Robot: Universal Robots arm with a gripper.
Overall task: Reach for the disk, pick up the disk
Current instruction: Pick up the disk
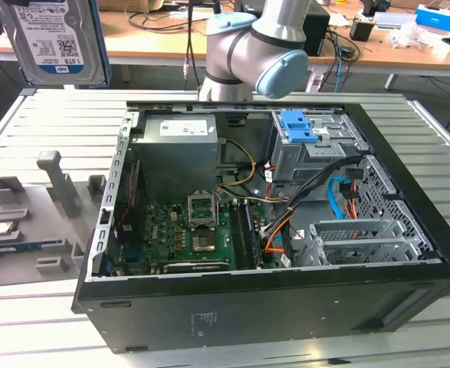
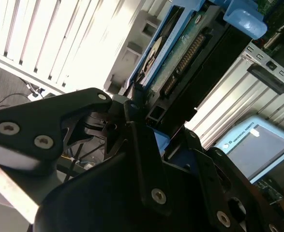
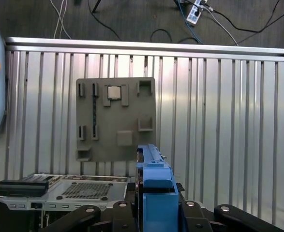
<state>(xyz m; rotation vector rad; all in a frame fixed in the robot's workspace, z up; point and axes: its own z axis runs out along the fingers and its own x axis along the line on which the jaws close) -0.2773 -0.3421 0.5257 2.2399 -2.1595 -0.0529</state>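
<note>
hand (image 3: 154,213) grasping the disk (image 3: 154,181) by its blue-railed edges, disk hanging clear of the open computer case (image 1: 286,307), slatted tabletop (image 3: 224,121) stretching wide beside the case

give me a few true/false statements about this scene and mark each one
1. The end effector grips the disk, holding it clear above the table. True.
2. The computer case is closed. False: its side is open and the motherboard is exposed.
3. A blue bracket sits atop the drive cage. True.
4. The grey fixture plate lies to the exterior view's right of the case. False: it lies to the left.
</note>
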